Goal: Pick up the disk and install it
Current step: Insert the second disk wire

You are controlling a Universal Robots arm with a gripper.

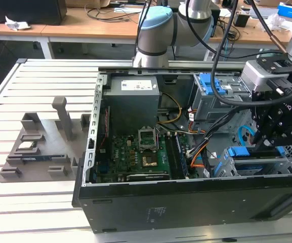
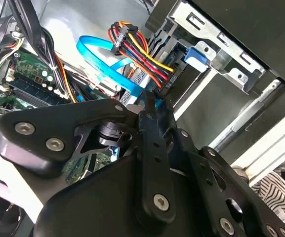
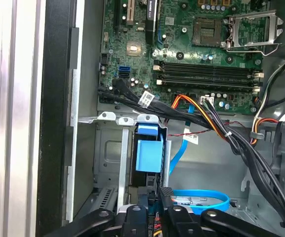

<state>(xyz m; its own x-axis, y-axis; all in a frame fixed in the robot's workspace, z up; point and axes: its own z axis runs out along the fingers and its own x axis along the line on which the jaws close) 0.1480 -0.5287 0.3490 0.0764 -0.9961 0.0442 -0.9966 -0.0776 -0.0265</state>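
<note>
An open desktop computer case (image 1: 135, 202) lies on its side on a slatted metal table (image 1: 39, 126), its green motherboard (image 1: 140, 152) facing up. In the exterior view the arm's black gripper (image 1: 273, 135) hangs at the exterior view's right, directly above a grey metal drive cage (image 1: 287, 166) in the case's near right corner. The disk (image 1: 244, 153) sits in that cage: its bright blue carrier frame shows at the cage's top edge, just beside and slightly toward the exterior view's left of the gripper, so close that the two appear to touch, though I cannot tell whether they do. In the first wrist view the blue carrier (image 3: 148, 153) stands upright in the cage slot between silver rails, its long axis running down into the cage, straight ahead of the gripper (image 3: 153, 195), whose two black fingers (image 3: 165, 191) sit close together at the carrier's lower end. Whether they are clamped on the disk or simply nearly closed beside it cannot be told. A blue data cable (image 3: 201, 197) curls beside the fingers, and a bundle of orange, yellow and black wires (image 3: 206, 116) crosses between cage and motherboard. In the second wrist view the gripper's black linkage (image 2: 152, 148) points toward the same blue cable (image 2: 107, 64) and a blue latch (image 2: 197, 55) on the cage. The disk looks largely seated, judging by how deep it lies.
</note>
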